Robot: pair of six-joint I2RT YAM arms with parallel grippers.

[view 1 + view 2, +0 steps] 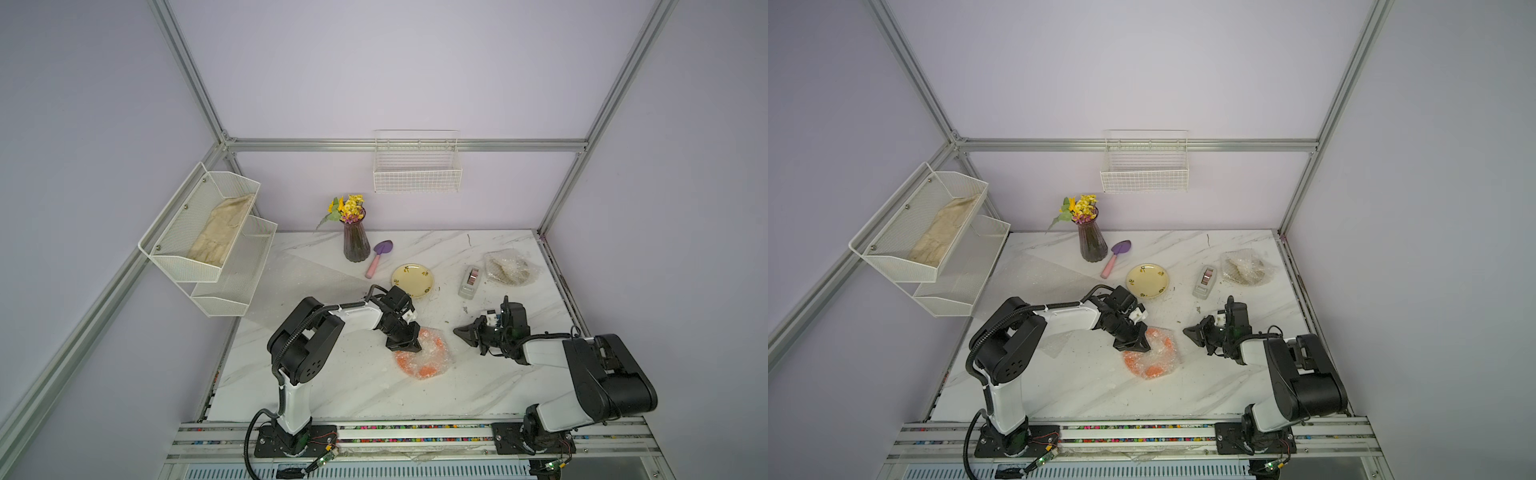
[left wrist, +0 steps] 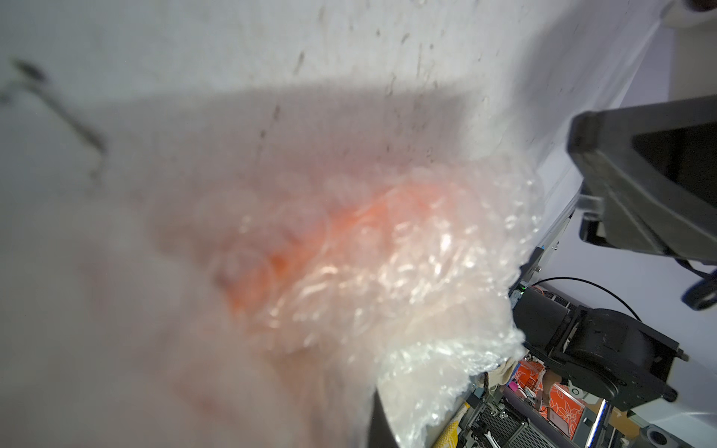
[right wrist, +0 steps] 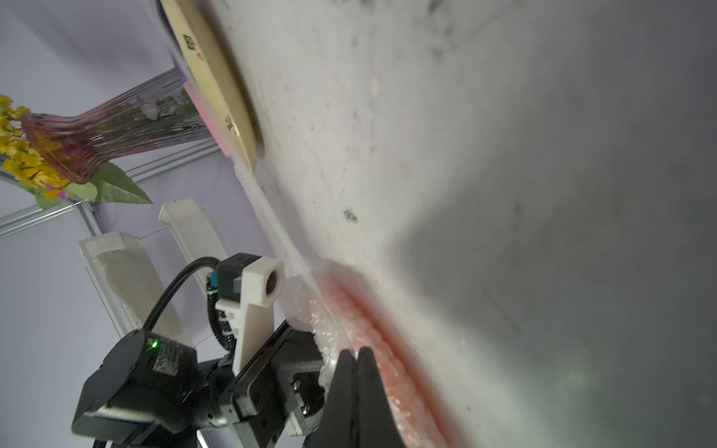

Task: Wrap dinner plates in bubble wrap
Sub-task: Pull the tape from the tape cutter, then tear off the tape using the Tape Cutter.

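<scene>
Mostly bare tabletop [image 1: 332,386] around orange plate [image 1: 404,360]

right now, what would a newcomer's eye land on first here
The orange plate, bright under crinkly bubble wrap mid-table, with the left gripper down at its edge and the shut right gripper just beside. Farther back lies a bare yellow plate, and a flower vase stands at the back.
</scene>
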